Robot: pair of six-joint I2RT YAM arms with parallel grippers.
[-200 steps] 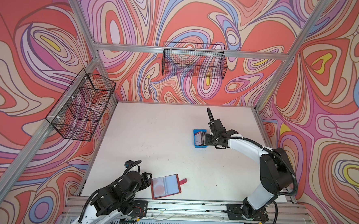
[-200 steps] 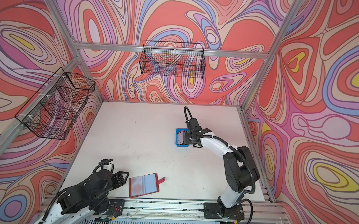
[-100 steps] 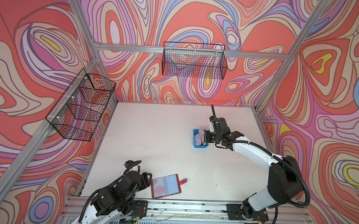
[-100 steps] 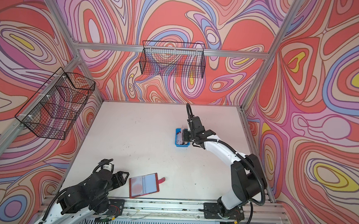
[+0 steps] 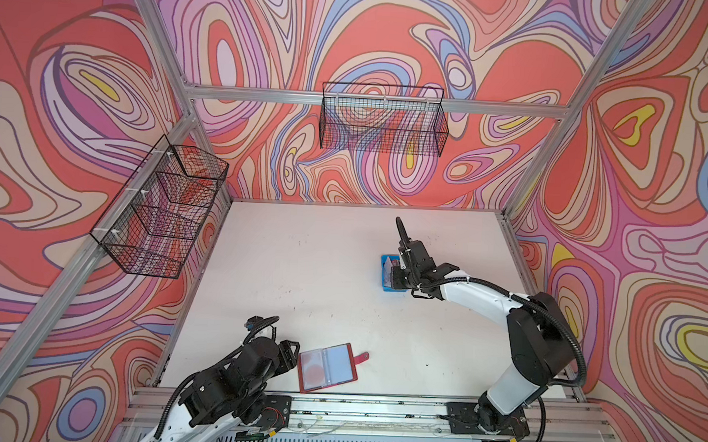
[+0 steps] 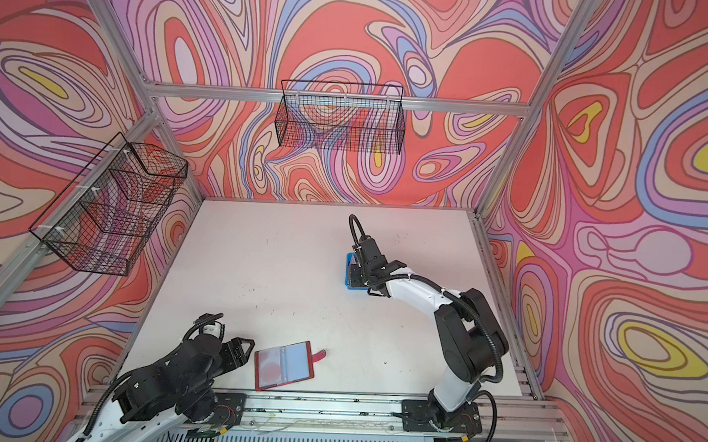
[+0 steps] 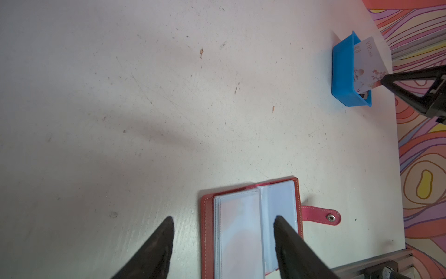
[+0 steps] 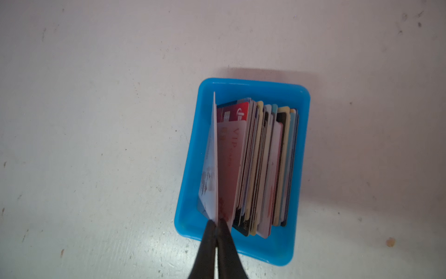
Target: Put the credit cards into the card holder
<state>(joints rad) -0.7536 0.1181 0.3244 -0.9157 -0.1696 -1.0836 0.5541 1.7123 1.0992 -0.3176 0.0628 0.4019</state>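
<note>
One white VIP card [image 8: 208, 169] is being pinched at its edge by the right gripper [image 8: 215, 223]. It is being seen edge-on in the right wrist view, where the other credit cards [image 8: 263, 164] are being shown standing packed in the blue tray [image 8: 303, 149]. In both top views they are being largely hidden by the arm. The left gripper [image 7: 223, 221] is being held spread at the open red card holder [image 7: 241, 232]; contact cannot be told. Its snap stud is being shown clearly only by the left wrist view. Everything is being carried by a scuffed white tabletop [image 5: 312, 278], enclosed by swirl-patterned walls [image 5: 395, 33] bearing wire baskets [image 5: 384, 124].
</note>
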